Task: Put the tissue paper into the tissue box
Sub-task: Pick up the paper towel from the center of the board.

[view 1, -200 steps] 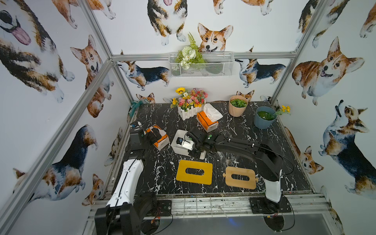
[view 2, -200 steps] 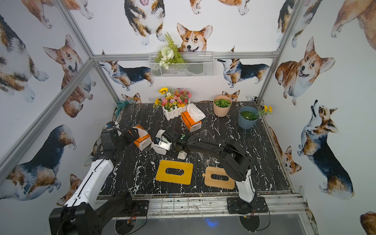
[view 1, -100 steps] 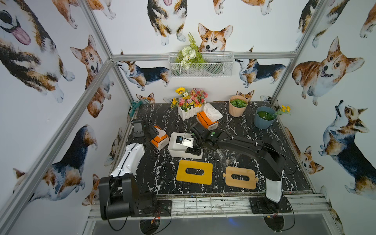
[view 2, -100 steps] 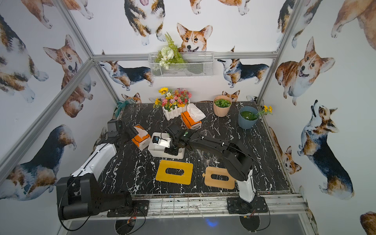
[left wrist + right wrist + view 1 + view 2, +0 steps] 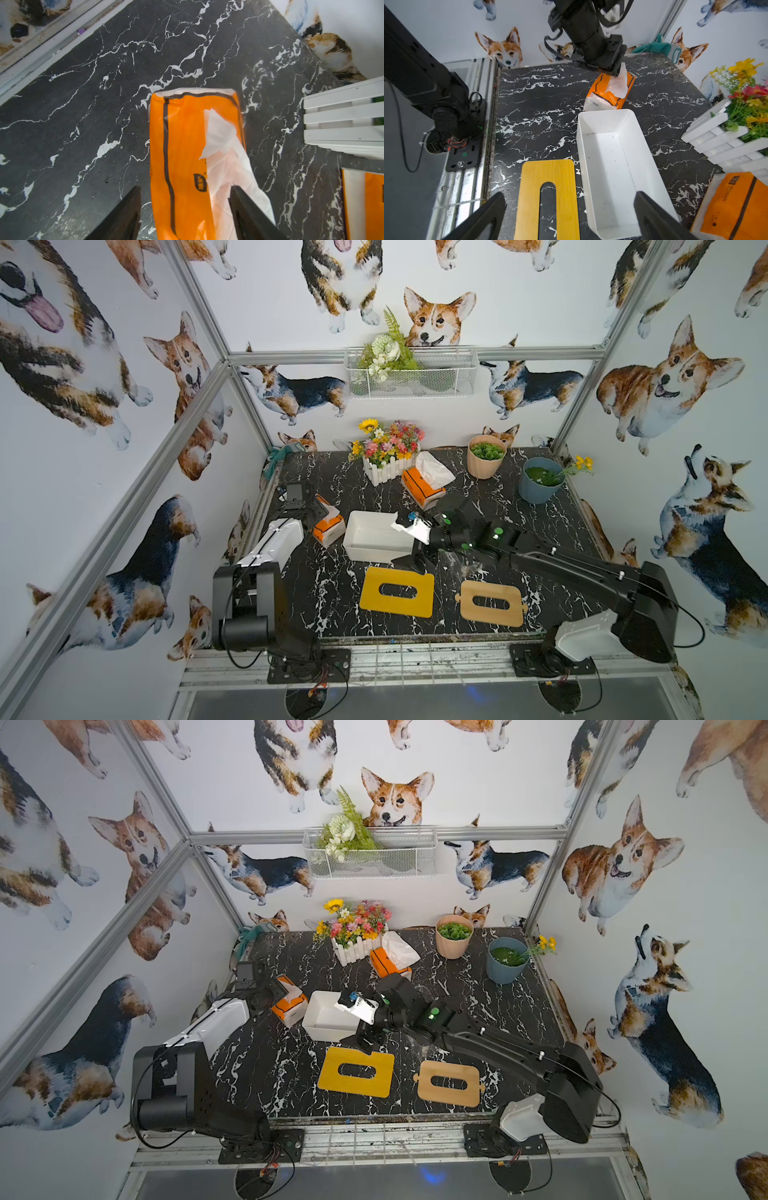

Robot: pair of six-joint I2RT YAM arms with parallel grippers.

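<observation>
While the left gripper (image 5: 184, 187) straddles the orange tissue pack (image 5: 182, 135), its jaws are partly open. One fingertip (image 5: 239, 199) is over the loose tissue sheet (image 5: 220, 133), the other just clear of the pack, so no clamp. Pack lies on the marble table (image 5: 324, 610), just beside the white tissue box (image 5: 374, 551), at its 9 o'clock. Right gripper (image 5: 569, 194) is wide open and empty at the box's 3 o'clock end. Yellow lid (image 5: 397, 592) at 6 o'clock.
</observation>
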